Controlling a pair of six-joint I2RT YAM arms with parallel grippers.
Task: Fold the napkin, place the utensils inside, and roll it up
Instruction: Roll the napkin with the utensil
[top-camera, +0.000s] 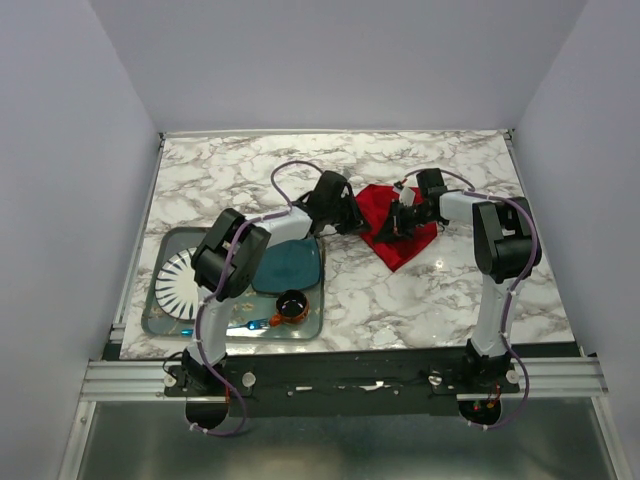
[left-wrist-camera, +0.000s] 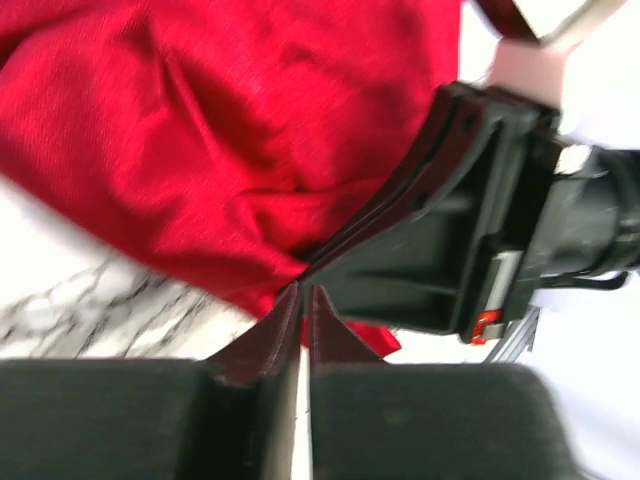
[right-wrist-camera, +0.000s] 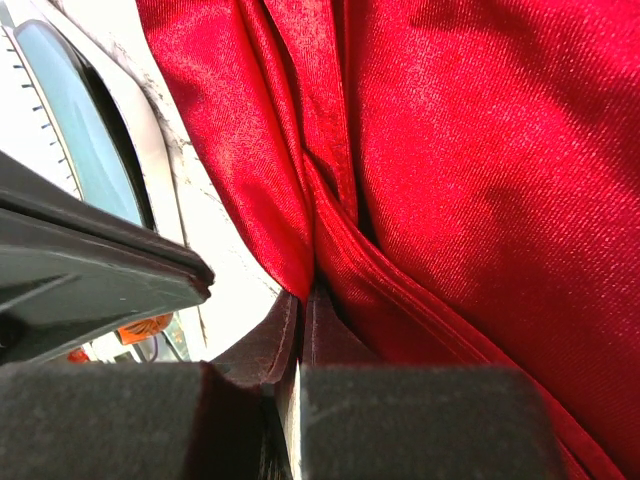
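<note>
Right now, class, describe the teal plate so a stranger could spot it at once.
On the marble table, find the tray at near left. The teal plate lies in its right half, plain, unlike the white plate with black spokes beside it.

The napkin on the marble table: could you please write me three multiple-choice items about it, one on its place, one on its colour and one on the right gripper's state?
1. Where does the napkin lie?
A. on the bare table, right of the tray
B. inside the tray
C. hanging off the table's edge

2. What colour is it?
A. blue
B. red
C. white

3. How is the right gripper?
A. wide open above the cloth
B. shut on a fold of the napkin
C. shut on nothing, clear of the cloth

Answers:
1 A, marble shows around it in the top view.
2 B, it is plainly red in every view.
3 B, the right wrist view shows cloth pinched at its closed tips.
</note>
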